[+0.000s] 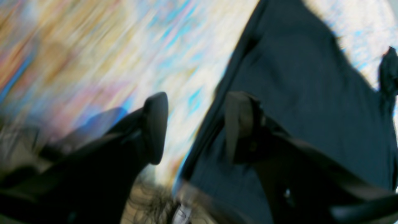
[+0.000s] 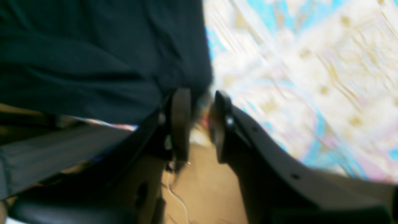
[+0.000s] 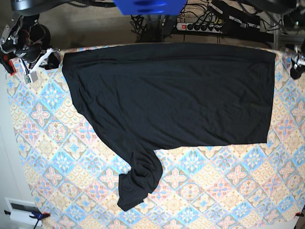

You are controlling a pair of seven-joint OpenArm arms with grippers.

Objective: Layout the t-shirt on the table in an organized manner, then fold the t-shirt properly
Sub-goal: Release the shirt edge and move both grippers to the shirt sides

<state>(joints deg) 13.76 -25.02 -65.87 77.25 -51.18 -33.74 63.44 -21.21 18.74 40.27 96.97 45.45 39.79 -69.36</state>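
Observation:
The black t-shirt [image 3: 171, 95] lies spread over the far half of the patterned table [image 3: 214, 191], with one sleeve [image 3: 138, 183] trailing toward the front. In the base view my right gripper [image 3: 51, 59] sits at the shirt's far left corner and my left gripper [image 3: 296, 70] just past its far right corner. The left gripper [image 1: 196, 124] is open over bare cloth, with the t-shirt [image 1: 304, 93] beside its right finger. My right gripper [image 2: 200, 124] stands open by a narrow gap at the edge of the t-shirt [image 2: 93, 62]. Both wrist views are motion-blurred.
Behind the table's far edge lie a power strip and cables [image 3: 205, 26] on the floor. A blue object [image 3: 150, 5] hangs at the top centre. A clamp [image 3: 35, 215] grips the front left corner. Both grippers are at the table's far edge.

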